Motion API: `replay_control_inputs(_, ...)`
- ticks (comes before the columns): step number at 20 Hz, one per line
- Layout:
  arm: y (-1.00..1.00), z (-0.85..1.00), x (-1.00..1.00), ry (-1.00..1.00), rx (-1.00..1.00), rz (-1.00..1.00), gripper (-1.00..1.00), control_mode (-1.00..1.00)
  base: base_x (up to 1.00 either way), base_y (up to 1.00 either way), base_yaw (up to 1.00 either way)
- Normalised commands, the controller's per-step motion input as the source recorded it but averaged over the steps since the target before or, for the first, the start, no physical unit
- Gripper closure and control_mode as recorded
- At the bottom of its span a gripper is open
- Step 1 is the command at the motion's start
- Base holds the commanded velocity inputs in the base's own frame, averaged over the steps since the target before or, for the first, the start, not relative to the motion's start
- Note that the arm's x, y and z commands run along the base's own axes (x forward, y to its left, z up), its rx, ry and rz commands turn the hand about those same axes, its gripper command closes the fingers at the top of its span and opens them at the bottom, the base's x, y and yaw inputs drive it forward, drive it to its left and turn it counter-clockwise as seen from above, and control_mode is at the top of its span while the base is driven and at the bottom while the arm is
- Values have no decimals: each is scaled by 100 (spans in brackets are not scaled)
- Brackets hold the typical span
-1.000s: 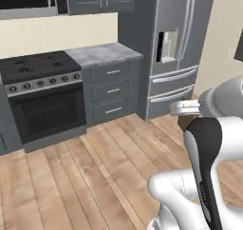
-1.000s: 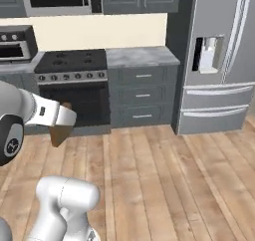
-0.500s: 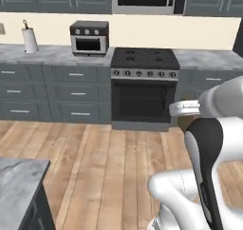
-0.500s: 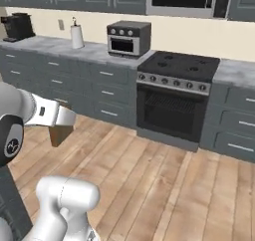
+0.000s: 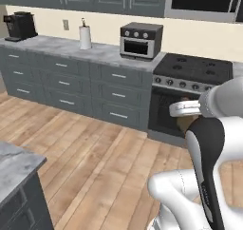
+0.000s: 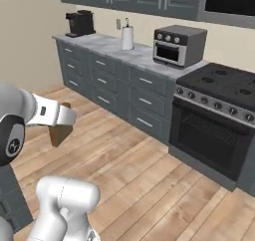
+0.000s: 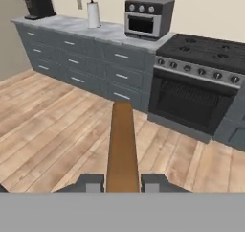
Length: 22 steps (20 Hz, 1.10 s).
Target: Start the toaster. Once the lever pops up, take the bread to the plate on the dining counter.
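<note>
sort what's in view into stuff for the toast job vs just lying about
For the job:
- bread, clamped between the fingers
- dining counter corner

Just lying about:
- toaster oven
- paper towel roll
- coffee machine
- stove

matt tan bread (image 7: 121, 149), wooden plank floor (image 7: 52, 130), marble worktop (image 7: 95, 29)

We see open wood floor (image 7: 52, 125) across the lower left of the hand view. Cabinets (image 7: 81, 68) and the stove (image 7: 196, 89) wall off the top; a grey slab corner (image 5: 16, 165) blocks lower left in the left base view.
</note>
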Motion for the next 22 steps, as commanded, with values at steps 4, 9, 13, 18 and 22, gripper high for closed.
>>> replay_control_inputs(4,0,0,0,0,0,0,100,100,42,-64,66)
replay_control_inputs(9,0,0,0,0,0,0,100,100,29,-62,70)
replay_control_inputs(13,0,0,0,0,0,0,100,100,32,-53,71)
replay_control_inputs(18,0,0,0,0,0,0,100,100,38,-63,68)
replay_control_inputs(22,0,0,0,0,0,0,100,100,46,-86,58)
